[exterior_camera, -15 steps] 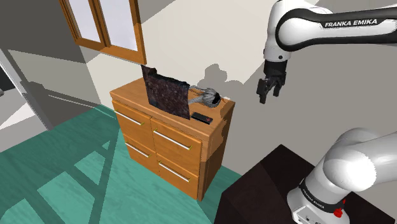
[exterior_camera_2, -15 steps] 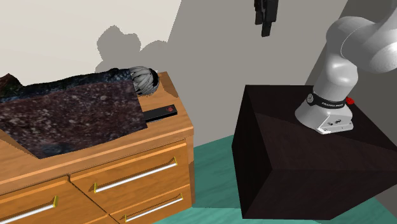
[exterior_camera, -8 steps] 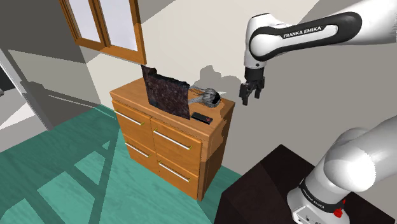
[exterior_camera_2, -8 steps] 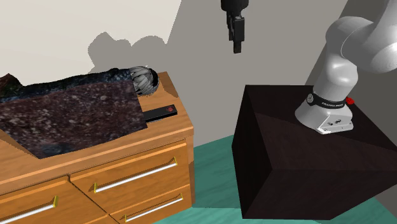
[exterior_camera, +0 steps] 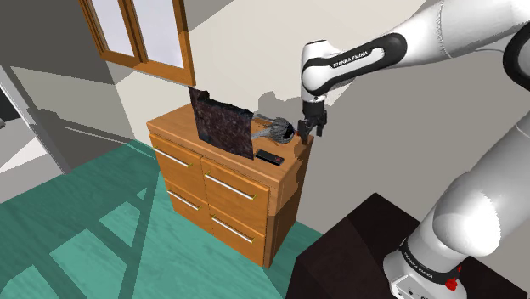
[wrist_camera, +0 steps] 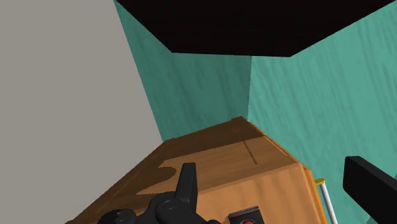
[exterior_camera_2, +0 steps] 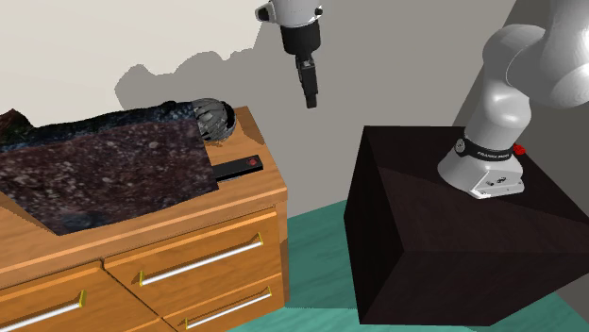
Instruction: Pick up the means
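Observation:
A wooden dresser [exterior_camera: 255, 183] stands against the wall. On its top lie a grey and black rounded thing [exterior_camera: 279, 129] [exterior_camera_2: 213, 118], a flat black remote with a red button [exterior_camera: 270, 157] [exterior_camera_2: 236, 167] [wrist_camera: 247, 217], and a dark speckled slab [exterior_camera: 221, 123] [exterior_camera_2: 104, 170]. My gripper [exterior_camera: 312, 130] [exterior_camera_2: 310, 94] hangs open and holds nothing, just past the dresser's end nearest the stand, close beside the rounded thing. In the wrist view both black fingers show, one of them over the dresser's top.
A grey wall [exterior_camera: 255, 51] rises right behind the dresser, with a wood-framed window [exterior_camera: 140, 34] above it. My dark stand [exterior_camera_2: 444, 226] sits beside the dresser across a gap of teal floor [exterior_camera: 102, 238].
The arm has swung toward the shoulder view's left and come down, carrying the open gripper from beside the wall to just short of the dresser's end. Nothing on the dresser has moved.

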Robot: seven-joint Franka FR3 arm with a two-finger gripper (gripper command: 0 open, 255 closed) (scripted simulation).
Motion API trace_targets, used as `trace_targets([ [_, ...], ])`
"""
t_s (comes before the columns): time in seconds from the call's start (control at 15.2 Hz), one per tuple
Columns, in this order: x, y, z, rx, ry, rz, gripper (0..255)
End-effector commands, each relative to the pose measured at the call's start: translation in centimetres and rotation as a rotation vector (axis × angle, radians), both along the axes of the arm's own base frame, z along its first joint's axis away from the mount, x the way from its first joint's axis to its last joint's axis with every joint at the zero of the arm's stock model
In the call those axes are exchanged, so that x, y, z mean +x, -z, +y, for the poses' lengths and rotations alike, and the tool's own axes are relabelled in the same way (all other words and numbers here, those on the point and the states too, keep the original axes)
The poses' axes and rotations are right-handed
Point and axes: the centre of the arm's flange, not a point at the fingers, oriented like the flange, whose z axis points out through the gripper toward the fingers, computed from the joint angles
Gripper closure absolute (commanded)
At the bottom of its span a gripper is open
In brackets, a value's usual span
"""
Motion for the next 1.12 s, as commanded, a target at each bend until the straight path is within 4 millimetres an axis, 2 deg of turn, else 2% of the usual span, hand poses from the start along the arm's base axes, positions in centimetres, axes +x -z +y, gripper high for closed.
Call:
trace_targets([
  [0.0,2.3,1.7,0.2,0.003,-0.019,0.003,0],
  [1.06,18.8,14.5,4.5,0.025,-0.164,0.025,0],
])
